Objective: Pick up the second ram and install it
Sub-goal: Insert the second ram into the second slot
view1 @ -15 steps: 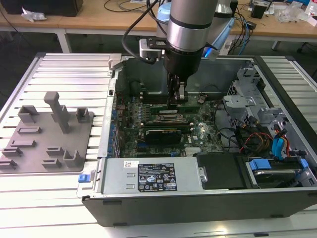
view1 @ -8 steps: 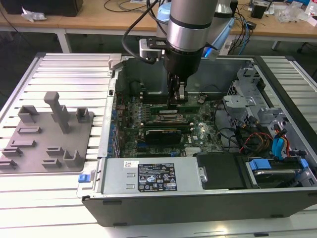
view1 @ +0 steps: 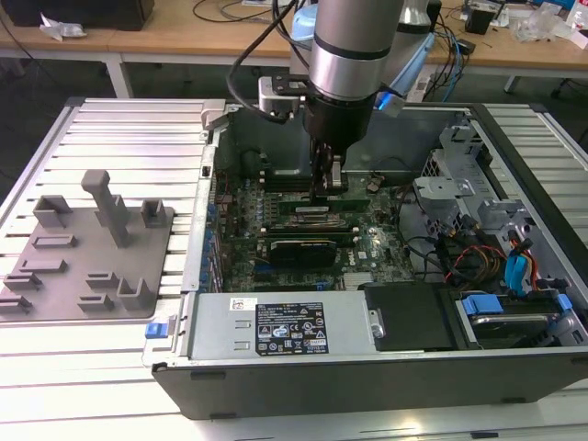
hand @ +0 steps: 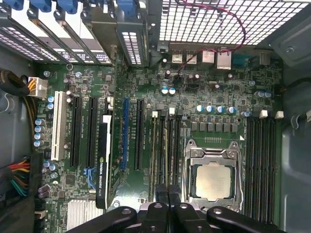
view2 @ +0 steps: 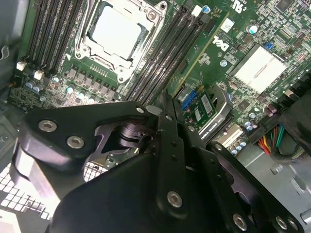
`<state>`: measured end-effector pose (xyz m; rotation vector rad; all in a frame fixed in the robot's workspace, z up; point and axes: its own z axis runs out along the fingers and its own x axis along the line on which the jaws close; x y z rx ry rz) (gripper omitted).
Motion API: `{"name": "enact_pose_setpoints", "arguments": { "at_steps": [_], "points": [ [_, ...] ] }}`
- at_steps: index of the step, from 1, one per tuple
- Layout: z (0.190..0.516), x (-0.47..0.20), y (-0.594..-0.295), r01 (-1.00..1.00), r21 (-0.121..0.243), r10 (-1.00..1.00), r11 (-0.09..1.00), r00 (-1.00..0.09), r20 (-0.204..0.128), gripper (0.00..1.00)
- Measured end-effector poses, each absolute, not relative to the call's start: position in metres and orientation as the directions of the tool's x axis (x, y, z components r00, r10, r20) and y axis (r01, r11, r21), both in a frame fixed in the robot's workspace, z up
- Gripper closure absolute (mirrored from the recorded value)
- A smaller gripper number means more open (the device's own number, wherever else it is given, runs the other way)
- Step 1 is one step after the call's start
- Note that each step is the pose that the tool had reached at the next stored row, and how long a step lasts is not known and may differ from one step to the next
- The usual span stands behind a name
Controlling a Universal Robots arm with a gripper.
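**Gripper with closed fingers low over the memory slots**

In the exterior view the arm reaches down into the open computer case [view1: 367,386]. The gripper [view1: 326,186] hangs over the middle of the board. Its two fingers are pressed together, and I see the second ram between them.

The second ram [view1: 312,214], a long thin green stick, is held in the fingertips, above the board. The black ribbed card [view1: 299,250] stands further at 6 o'clock. A grey holder plate [view1: 87,243] lies outside the case at 9 o'clock, well apart.

In both wrist views the gripper [view2: 167,104] [hand: 167,191] is over the memory slots [view2: 165,58] [hand: 165,150], just beside the processor socket [view2: 119,31] [hand: 211,182].
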<state>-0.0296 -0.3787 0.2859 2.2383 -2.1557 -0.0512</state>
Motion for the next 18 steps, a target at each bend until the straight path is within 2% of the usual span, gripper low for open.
{"name": "enact_pose_setpoints", "arguments": {
  "at_steps": [7,18],
  "points": [
    [0.269,-0.031,-0.379,-0.998,0.047,-0.999,-0.032,0.032,0.0,0.91],
    [0.267,-0.032,-0.377,-0.998,0.047,-1.0,-0.029,0.029,-0.001,0.91]
  ]
}}
